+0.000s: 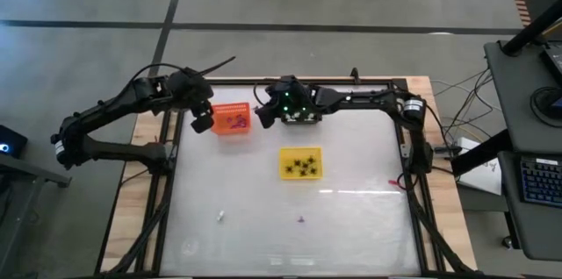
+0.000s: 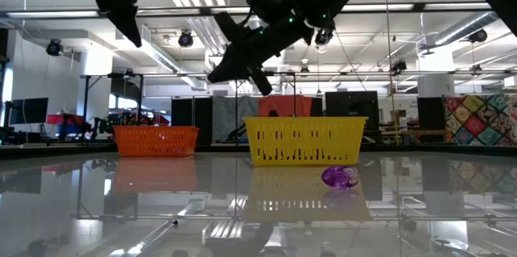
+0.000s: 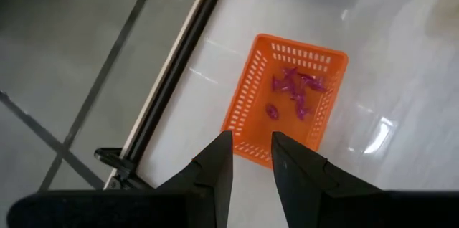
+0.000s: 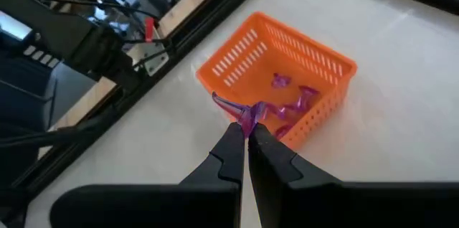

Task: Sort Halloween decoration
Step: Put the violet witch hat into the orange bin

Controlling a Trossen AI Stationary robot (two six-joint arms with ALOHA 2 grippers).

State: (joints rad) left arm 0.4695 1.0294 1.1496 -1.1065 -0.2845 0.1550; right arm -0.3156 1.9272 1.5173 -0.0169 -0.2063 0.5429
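Right gripper [image 4: 247, 133] clenched on purple piece [image 4: 242, 115], pinched at thin edge above orange basket [image 4: 326, 63]. Light, stiff, slippery probably. Left gripper [image 3: 251, 149] released, empty.

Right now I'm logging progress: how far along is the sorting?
Done: purple pieces lie in the orange basket, black spiders in the yellow basket. In hand: the right gripper pinches a purple piece near the orange basket. Left: one purple piece and one white piece on the table.
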